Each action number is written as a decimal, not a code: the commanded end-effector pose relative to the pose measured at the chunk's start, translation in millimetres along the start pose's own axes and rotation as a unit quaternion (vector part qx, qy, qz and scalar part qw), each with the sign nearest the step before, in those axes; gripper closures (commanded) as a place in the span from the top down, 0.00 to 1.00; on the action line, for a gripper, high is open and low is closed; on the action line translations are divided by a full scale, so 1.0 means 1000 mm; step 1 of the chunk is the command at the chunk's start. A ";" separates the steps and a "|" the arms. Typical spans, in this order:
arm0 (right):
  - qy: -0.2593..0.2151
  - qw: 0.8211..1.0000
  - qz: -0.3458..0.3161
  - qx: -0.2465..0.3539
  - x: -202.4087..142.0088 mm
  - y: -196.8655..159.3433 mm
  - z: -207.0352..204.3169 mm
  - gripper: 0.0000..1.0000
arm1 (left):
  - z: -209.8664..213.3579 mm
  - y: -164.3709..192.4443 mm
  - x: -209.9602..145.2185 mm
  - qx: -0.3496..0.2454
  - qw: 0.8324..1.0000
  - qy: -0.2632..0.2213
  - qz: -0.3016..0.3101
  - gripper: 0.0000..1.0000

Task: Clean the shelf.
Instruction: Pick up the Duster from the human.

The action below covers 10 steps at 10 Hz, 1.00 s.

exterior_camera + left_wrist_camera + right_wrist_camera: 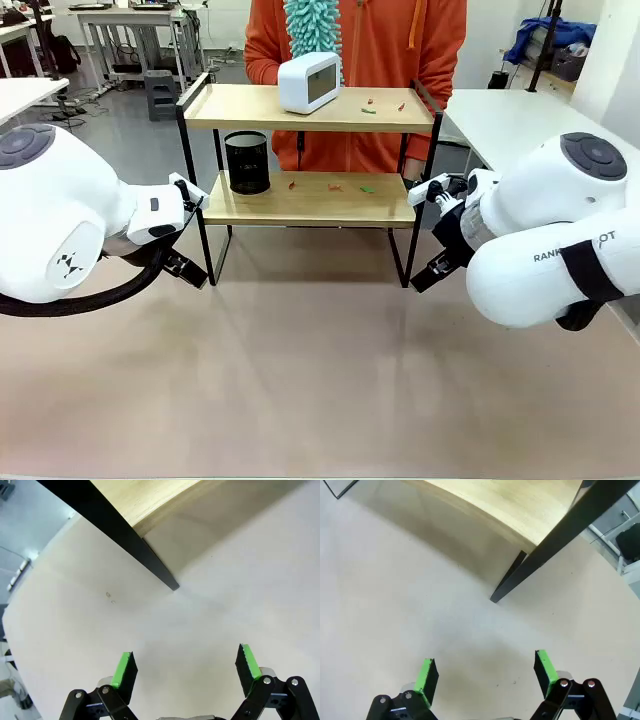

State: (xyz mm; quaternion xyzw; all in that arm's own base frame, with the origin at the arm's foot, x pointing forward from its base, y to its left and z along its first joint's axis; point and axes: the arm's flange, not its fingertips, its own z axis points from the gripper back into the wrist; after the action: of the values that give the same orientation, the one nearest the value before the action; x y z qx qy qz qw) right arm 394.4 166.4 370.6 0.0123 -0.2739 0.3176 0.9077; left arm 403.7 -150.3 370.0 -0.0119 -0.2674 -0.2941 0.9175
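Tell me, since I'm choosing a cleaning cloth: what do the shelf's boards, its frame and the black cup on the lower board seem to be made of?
The shelf has boards of pale wood or wood-look laminate, matt, with faint grain. Its frame looks like thin metal painted matt black, judging by the slim straight bars. The black cup may be metal mesh, but it is too small to be sure.

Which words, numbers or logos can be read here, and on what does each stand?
"RANK" and "OT": on the right arm, partly hidden by a black strap.
Small black logo, no letters: on the left arm.
Screen of the white device: too blurred to read.
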 end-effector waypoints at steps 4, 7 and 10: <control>0.000 1.000 0.000 0.000 0.000 0.000 0.000 1.00 | 0.000 0.000 0.000 0.000 1.000 0.000 0.000 1.00; 0.000 1.000 0.000 0.000 0.000 0.000 0.000 1.00 | 0.000 0.000 0.000 0.000 1.000 0.000 0.000 1.00; 0.000 1.000 0.000 0.000 0.000 0.000 0.000 1.00 | 0.000 0.000 0.000 0.000 1.000 0.000 0.000 1.00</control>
State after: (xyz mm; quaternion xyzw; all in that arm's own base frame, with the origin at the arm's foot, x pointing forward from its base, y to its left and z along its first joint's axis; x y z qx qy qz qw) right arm 394.4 166.4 370.5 0.0121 -0.2739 0.3178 0.9076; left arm 403.8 -150.1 370.1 -0.0120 -0.2674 -0.2937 0.9177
